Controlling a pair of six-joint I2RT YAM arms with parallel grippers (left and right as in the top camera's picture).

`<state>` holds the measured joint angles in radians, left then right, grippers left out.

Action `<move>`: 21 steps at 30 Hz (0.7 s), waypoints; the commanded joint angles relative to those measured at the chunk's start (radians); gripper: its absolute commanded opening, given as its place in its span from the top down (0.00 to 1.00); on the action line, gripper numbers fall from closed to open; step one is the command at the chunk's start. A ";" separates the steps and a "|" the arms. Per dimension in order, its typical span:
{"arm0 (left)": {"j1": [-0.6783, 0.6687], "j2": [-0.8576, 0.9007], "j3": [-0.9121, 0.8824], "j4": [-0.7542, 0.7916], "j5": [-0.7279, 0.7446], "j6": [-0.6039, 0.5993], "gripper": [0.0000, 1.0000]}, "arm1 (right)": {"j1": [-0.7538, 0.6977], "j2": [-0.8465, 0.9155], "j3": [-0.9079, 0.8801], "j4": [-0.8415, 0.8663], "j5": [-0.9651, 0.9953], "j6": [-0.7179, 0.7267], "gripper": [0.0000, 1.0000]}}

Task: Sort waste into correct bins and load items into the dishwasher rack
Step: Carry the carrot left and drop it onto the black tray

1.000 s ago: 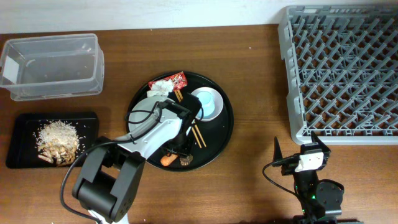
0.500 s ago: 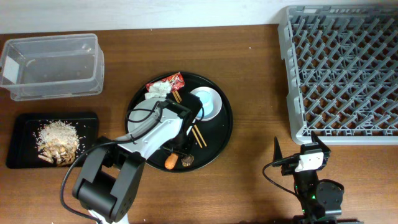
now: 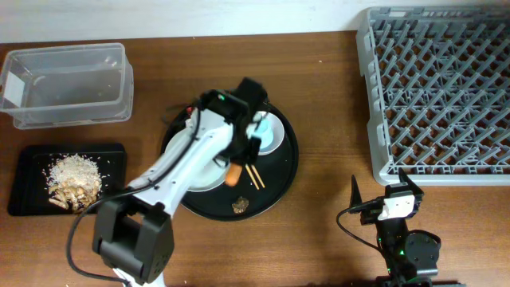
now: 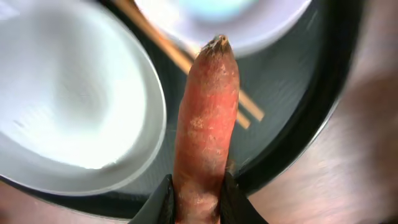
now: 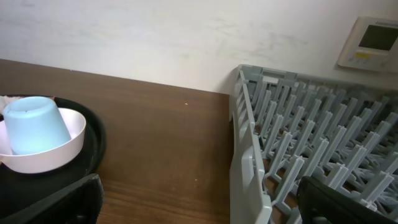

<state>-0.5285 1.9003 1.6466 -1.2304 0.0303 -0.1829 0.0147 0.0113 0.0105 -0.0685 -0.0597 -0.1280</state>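
Observation:
My left gripper (image 3: 236,165) is shut on the orange carrot (image 3: 233,174), which hangs above the round black tray (image 3: 284,170). The left wrist view has the carrot (image 4: 206,118) pinched between both fingers, tip pointing away. Below it lie the pale dish (image 4: 68,106), the wooden chopsticks (image 4: 245,107) and the light blue cup (image 3: 271,132). A dark brown lump (image 3: 239,206) rests near the tray's front rim. The arm hides the tissue and wrapper. My right gripper (image 3: 382,191) stands open near the table's front, beside the grey rack (image 3: 438,88).
A clear plastic box (image 3: 68,84) stands at the back left. In front of it, a flat black tray (image 3: 113,156) holds rice-like scraps (image 3: 72,171). The right wrist view looks across bare table to the cup (image 5: 34,124) and the rack's side wall (image 5: 249,168).
My left gripper closed on the carrot at the round tray's front rim, then lifted it up and back over the tray's middle. The right arm stayed still.

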 commanded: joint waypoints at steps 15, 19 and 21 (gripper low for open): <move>0.595 0.048 0.202 0.580 -0.005 -0.164 0.92 | -0.003 -0.006 -0.005 -0.007 0.009 0.005 0.02; 0.668 0.111 0.202 0.688 -0.059 -0.251 0.92 | -0.003 -0.006 -0.005 -0.007 0.009 0.005 0.02; 0.699 0.164 0.202 0.752 -0.122 -0.251 0.92 | -0.003 -0.006 -0.005 -0.007 0.009 0.005 0.02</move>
<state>0.1303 1.9842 1.8366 -0.5423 0.0002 -0.3824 0.0147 0.0113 0.0105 -0.0685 -0.0597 -0.1272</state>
